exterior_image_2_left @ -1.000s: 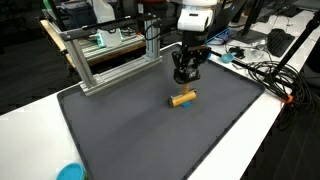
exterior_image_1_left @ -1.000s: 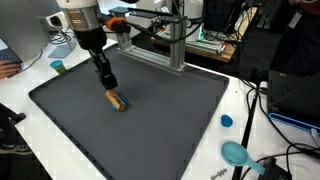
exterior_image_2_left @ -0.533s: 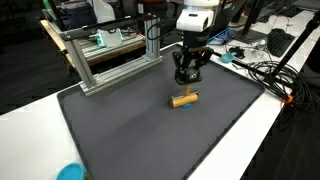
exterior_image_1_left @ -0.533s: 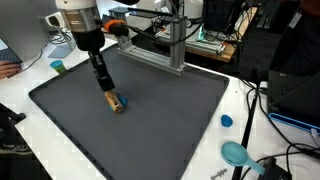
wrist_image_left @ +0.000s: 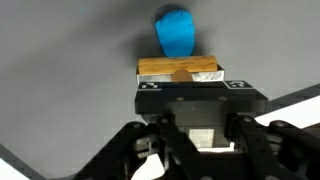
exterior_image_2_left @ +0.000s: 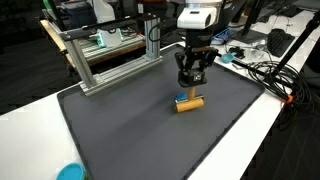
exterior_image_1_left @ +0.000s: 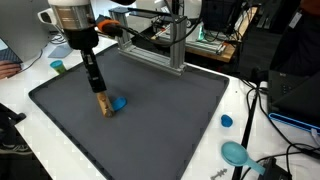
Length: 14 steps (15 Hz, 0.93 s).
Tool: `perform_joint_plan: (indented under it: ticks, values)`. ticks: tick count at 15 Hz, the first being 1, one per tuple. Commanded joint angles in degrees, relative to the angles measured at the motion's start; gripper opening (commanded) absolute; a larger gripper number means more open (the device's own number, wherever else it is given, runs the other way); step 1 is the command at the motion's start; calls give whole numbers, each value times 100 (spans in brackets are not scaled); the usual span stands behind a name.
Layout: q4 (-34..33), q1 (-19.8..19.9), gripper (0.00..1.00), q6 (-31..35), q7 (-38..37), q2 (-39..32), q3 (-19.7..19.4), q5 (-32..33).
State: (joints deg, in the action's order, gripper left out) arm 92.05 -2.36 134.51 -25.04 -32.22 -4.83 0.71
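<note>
Shows, from the wrist view, a bright blue rounded lump (wrist_image_left: 177,32) lying against the far side of a small wooden roller (wrist_image_left: 165,68). Gives only a blue sliver of it behind the roller in an exterior view. Has the black Robotiq gripper (exterior_image_1_left: 101,97) clenched on that roller's handle, down at the dark grey mat (exterior_image_1_left: 170,130), near its middle. Cannot tell whether roller and mat touch.

Well apart on the white table (exterior_image_1_left: 243,95): a small blue cap (exterior_image_1_left: 227,121), a teal round dish (exterior_image_1_left: 236,153), tangled black cables (exterior_image_2_left: 262,72). Behind the mat, an aluminium extrusion frame (exterior_image_2_left: 110,55) and lab clutter.
</note>
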Motion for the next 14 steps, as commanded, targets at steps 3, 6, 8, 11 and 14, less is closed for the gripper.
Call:
perform_joint_plan:
  ticks: [3,6,8,11,14]
  values:
    - [241,-36,22,31,655,543,39,84]
    - [113,-59,22,-121,795,360,-4,218]
    - [58,9,22,-367,958,217,53,152]
    - [75,96,22,-875,1294,60,160,25]
    - [79,210,22,-1340,1720,134,294,-160]
